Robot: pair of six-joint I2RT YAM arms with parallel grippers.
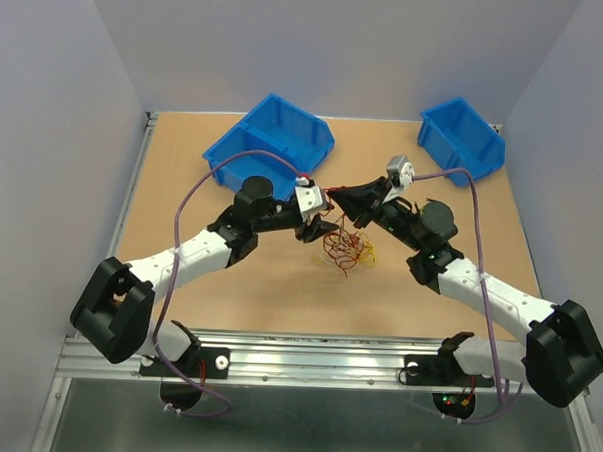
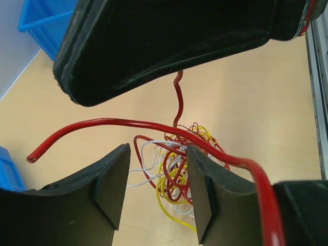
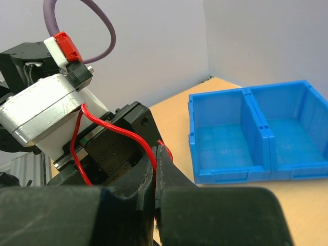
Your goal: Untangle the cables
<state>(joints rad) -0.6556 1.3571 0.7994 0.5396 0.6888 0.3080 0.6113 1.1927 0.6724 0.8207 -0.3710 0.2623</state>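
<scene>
The cables (image 1: 346, 250) are a small tangle of red, yellow and white wires hanging in the air, between the two grippers. My left gripper (image 1: 317, 225) is open just above and left of the tangle. In the left wrist view the tangle (image 2: 177, 166) lies beyond the open gripper (image 2: 156, 189). A long red wire (image 2: 128, 123) arcs across and drapes over the right finger (image 2: 215, 195). My right gripper (image 1: 340, 196) is shut on a red wire (image 3: 118, 128), held above the tangle. That wire loops over the left gripper's white housing (image 3: 41, 115) in the right wrist view, up from the shut right gripper (image 3: 156, 160).
A large two-part blue bin (image 1: 270, 143) stands at the back centre-left, close behind both grippers; it also shows in the right wrist view (image 3: 256, 133). A smaller blue bin (image 1: 463, 139) stands at the back right. The two grippers are very close together.
</scene>
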